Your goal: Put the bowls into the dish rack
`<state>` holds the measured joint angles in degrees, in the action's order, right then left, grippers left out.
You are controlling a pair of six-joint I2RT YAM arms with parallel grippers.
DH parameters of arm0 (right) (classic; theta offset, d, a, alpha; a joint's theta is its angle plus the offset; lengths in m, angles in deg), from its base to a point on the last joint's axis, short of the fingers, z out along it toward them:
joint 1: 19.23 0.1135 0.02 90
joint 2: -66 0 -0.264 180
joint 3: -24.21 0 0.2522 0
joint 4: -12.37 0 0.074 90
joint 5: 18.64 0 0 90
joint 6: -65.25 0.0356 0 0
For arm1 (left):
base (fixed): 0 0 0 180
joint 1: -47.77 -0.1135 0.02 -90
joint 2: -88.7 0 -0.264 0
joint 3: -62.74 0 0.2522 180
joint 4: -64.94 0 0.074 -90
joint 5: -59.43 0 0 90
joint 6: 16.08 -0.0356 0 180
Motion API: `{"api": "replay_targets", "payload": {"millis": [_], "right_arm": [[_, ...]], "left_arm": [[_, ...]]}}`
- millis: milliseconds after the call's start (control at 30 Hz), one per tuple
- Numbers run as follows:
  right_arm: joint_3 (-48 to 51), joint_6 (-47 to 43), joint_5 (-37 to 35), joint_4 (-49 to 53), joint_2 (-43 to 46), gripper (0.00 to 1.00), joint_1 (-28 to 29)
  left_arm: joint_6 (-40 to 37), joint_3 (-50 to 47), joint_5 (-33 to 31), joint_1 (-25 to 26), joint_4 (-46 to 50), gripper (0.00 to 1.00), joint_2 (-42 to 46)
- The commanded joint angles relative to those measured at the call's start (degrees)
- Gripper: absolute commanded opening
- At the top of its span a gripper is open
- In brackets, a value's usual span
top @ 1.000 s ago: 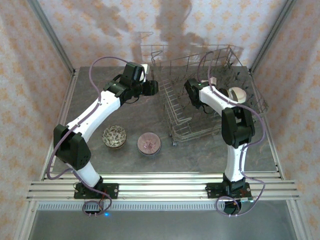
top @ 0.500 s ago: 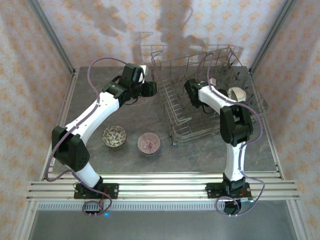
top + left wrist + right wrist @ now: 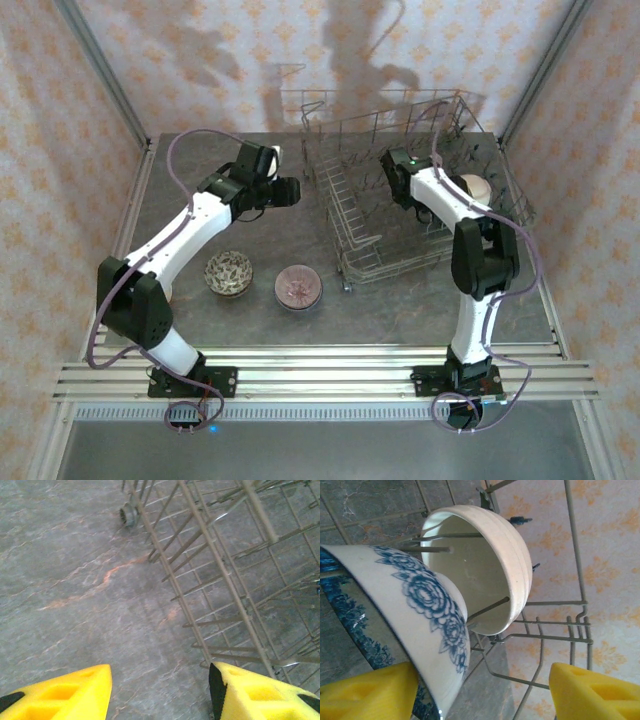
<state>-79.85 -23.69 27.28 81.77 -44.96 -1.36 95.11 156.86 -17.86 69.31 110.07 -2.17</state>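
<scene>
blue-and-white bowl (image 3: 420,597) cropped at left edge, dish rack (image 3: 172,577) cropped

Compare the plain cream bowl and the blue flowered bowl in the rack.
The cream bowl is plain, with ridged bands round its outside; the flowered bowl carries blue blooms on white. The cream bowl shows its hollow, crossed by tines; the flowered bowl shows its outer wall. The flowered bowl sits nearer the open right pincer, beside one pad. Both stand on edge in the rack.

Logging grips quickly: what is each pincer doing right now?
Left pincer: open, empty.
Right pincer: open, with a round blue-and-white patterned ceramic bowl beside one finger.
</scene>
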Motion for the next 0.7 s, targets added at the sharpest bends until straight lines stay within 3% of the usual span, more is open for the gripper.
{"api": "replay_targets", "payload": {"millis": [0, 333, 667], "right_arm": [[3.0, -0.8, 14.8, -3.5, 3.1, 0.78, 1.4], [5.1, -1.3, 21.1, -6.0, 7.0, 0.86, 1.4], [3.2, -2.9, 20.3, -5.3, 6.7, 0.87, 0.1]], "left_arm": [[-0.6, -1.2, -2.0, -2.1, 4.0, 0.56, 3.2], [-6.6, -7.6, 0.1, -5.1, 17.7, 0.55, 7.5], [-6.6, -14.1, 8.5, -4.5, 17.9, 0.54, 8.5]]}}
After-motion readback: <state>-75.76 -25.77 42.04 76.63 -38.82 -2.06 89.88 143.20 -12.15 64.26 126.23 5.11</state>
